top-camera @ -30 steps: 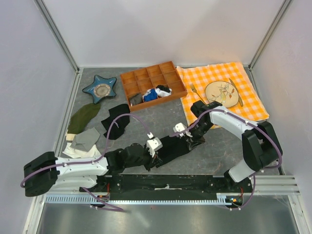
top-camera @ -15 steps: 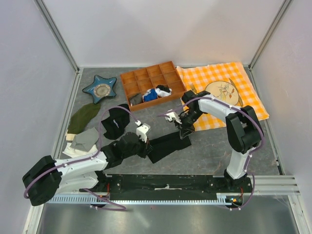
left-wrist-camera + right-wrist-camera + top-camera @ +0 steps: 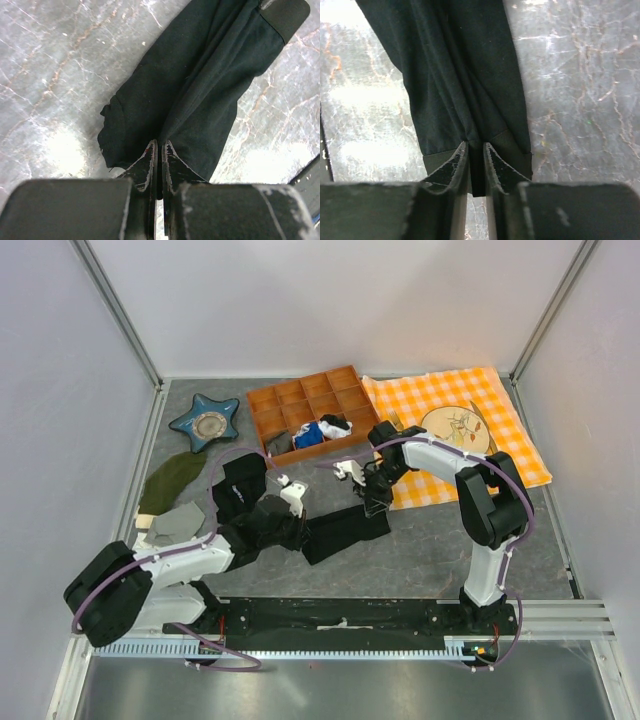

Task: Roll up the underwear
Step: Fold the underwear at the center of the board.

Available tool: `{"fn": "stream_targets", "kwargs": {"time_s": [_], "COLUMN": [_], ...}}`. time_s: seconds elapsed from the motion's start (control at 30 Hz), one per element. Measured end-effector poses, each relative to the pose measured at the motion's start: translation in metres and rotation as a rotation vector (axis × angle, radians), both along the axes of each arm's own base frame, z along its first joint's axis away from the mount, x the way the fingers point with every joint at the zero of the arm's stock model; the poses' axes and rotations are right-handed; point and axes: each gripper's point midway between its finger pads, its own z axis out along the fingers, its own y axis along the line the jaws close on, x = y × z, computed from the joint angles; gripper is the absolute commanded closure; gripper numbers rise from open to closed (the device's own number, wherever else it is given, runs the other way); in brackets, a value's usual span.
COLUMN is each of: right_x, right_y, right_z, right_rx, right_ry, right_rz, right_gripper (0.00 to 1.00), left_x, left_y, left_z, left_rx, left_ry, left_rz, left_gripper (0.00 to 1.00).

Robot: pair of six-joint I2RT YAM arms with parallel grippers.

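The underwear (image 3: 345, 528) is a long black folded strip on the grey stone table, stretched between my two grippers. My left gripper (image 3: 300, 533) holds its left end. In the left wrist view the jaws (image 3: 159, 146) are shut tight on a fold of the underwear (image 3: 200, 75), which runs away from them. My right gripper (image 3: 372, 505) is at the right end. In the right wrist view its jaws (image 3: 476, 148) pinch the waistband edge of the underwear (image 3: 465, 65), and a fold of cloth fills the narrow gap between them.
An orange wooden compartment tray (image 3: 313, 415) stands at the back, with a blue star dish (image 3: 205, 422) to its left. A smaller black cloth (image 3: 238, 488), an olive cloth (image 3: 172, 480) and a grey cloth (image 3: 178, 523) lie on the left. A checked cloth (image 3: 500, 455) with a plate (image 3: 455, 428) lies on the right.
Both grippers have carried the underwear away from the arm bases, toward the tray and a little left. The strip stays stretched between them.
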Motion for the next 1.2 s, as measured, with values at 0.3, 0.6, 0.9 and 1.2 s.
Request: {"fn": "stream_targets", "kwargs": {"time_s": [0.3, 0.6, 0.9, 1.2], "right_x": [0.034, 0.057, 0.050, 0.033], "right_y": [-0.002, -0.001, 0.000, 0.003], "right_z": [0.006, 0.036, 0.036, 0.037], "right_rx": [-0.056, -0.026, -0.012, 0.019], "right_ry": [-0.117, -0.247, -0.226, -0.187], "right_rz": [-0.154, -0.218, -0.188, -0.098], "right_gripper": [0.50, 0.36, 0.32, 0.25], "left_x": [0.021, 0.039, 0.033, 0.018], "left_y": [0.005, 0.009, 0.018, 0.013], "left_z": [-0.008, 0.025, 0.053, 0.059], "left_rx": [0.061, 0.053, 0.017, -0.036], "left_ry": [0.053, -0.014, -0.059, -0.045], "left_rz": [0.061, 0.122, 0.134, 0.073], "left_gripper": [0.51, 0.43, 0.43, 0.42]}}
